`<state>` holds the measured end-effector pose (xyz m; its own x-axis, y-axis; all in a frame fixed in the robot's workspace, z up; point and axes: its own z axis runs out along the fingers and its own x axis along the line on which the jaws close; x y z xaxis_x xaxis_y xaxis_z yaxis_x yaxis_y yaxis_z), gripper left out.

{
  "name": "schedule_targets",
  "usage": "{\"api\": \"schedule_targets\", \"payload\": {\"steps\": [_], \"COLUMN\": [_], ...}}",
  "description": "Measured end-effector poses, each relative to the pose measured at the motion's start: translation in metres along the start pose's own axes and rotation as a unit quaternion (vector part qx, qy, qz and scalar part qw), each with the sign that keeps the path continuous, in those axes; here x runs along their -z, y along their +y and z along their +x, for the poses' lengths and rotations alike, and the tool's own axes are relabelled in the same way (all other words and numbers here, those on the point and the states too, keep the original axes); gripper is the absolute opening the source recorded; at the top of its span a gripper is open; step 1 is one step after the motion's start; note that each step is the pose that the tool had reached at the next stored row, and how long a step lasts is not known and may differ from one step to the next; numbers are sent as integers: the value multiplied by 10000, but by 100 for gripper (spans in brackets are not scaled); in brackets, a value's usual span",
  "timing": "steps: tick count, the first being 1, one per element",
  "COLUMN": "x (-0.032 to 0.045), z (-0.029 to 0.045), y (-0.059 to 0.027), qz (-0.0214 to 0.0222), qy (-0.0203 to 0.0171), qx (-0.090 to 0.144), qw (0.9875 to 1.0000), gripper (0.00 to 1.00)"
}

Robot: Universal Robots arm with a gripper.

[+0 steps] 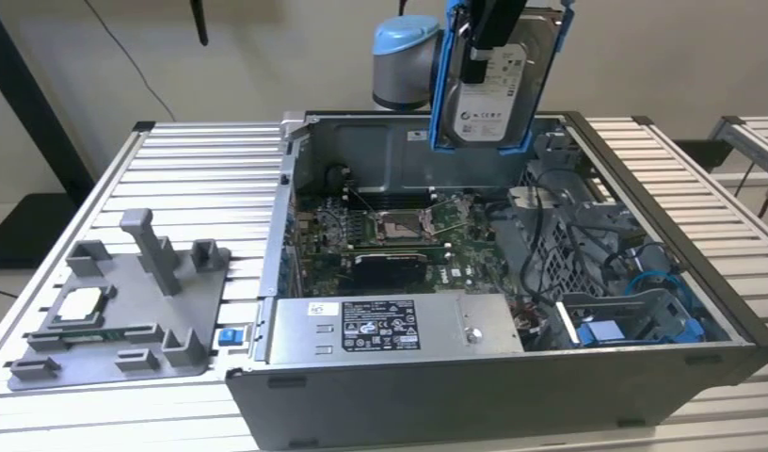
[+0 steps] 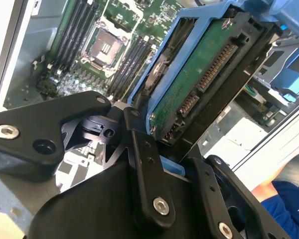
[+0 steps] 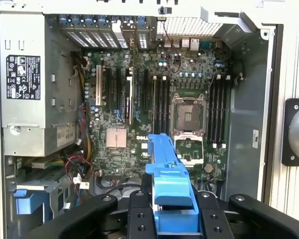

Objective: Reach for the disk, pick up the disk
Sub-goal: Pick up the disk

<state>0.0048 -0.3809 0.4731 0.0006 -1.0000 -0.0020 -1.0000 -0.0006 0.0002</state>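
1. The exterior view stands off the arm, raised, looking down at an angle over the slatted table (image 1: pixel 196 169) into the open case (image 1: pixel 510 282); the whole case fits in frame.
2. The first wrist view looks straight down into the case from above, motherboard (image 3: pixel 159 114) spread flat below, gripper (image 3: pixel 172 219) at the frame's edge.
3. The second wrist view sits very close behind the gripper (image 2: pixel 159 149), tilted, looking past the disk (image 2: pixel 199 74).
4. All three share the motherboard's socket (image 1: pixel 397 224).

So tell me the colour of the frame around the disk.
Bright blue plastic frame, clearest in the exterior view.
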Motion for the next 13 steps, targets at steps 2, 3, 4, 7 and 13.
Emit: {"api": "schedule_targets", "payload": {"steps": [2,3,4,7,13], "x": [1,1,0,1,-1], "z": [1,1,1,4,45], "y": [0,0,0,0,-6], "qz": [0,0,0,0,0], "qy": [1,0,1,0,1], "qx": [0,0,0,0,1], "qw": [10000,10000,10000,10000,10000], "gripper": [0,0,0,0,0]}}
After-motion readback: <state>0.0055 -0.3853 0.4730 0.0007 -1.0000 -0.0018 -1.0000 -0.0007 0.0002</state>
